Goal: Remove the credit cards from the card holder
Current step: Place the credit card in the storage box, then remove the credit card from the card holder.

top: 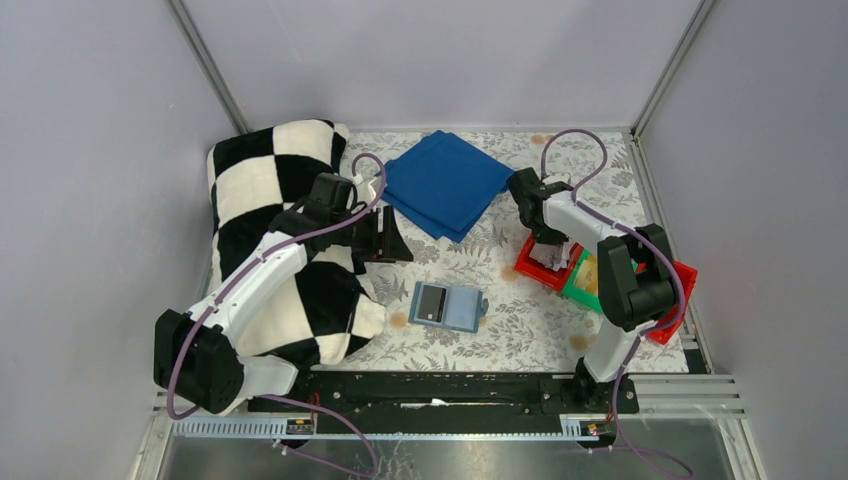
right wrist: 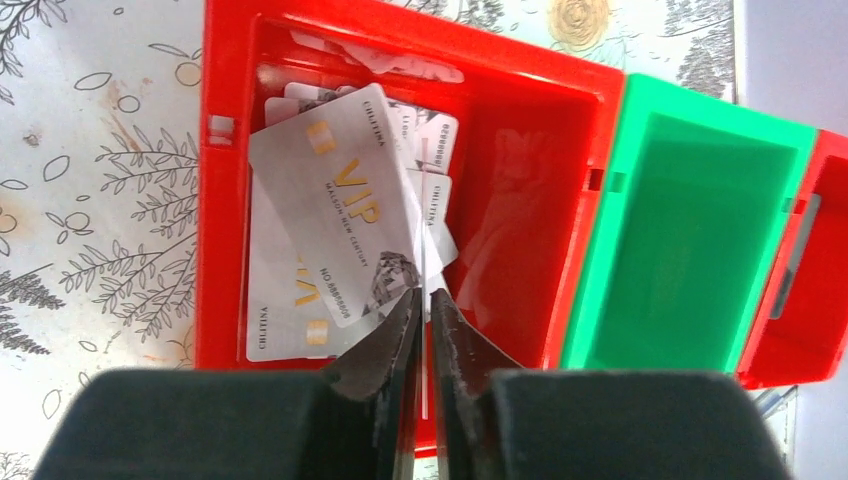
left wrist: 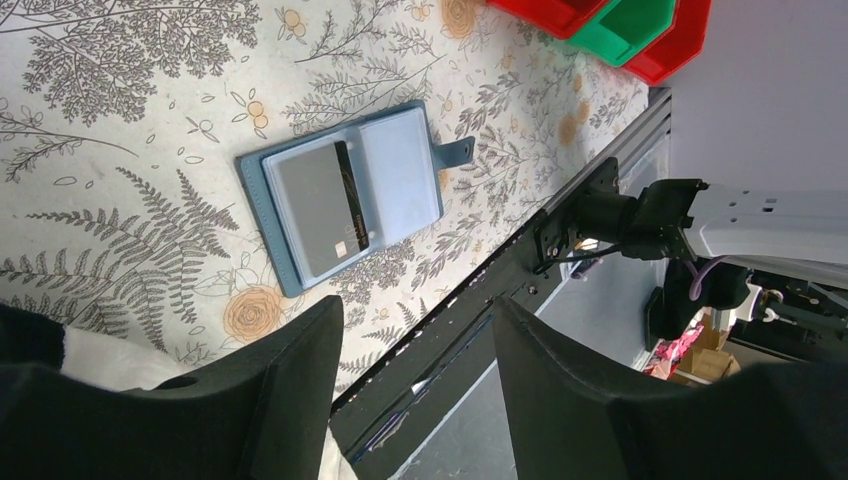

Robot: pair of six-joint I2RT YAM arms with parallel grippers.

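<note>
The teal card holder (top: 447, 307) lies open on the flowered table between the arms, and also shows in the left wrist view (left wrist: 400, 185). A grey card (left wrist: 315, 195) sits in its left sleeve. My left gripper (top: 386, 238) is open and empty, hanging above the table up and to the left of the holder (left wrist: 415, 320). My right gripper (right wrist: 422, 300) is shut on a thin whitish card (right wrist: 424, 250) seen edge-on, held over the red bin (right wrist: 400, 30). Several whitish-grey credit cards (right wrist: 330, 200) with gold "VIP" print lie in that bin.
A green bin (right wrist: 690, 230) and a second red bin (top: 680, 300) adjoin the first at the right edge. A folded deep-blue cloth (top: 445, 183) lies at the back centre. A black-and-white checkered cushion (top: 265, 180) fills the left side under my left arm.
</note>
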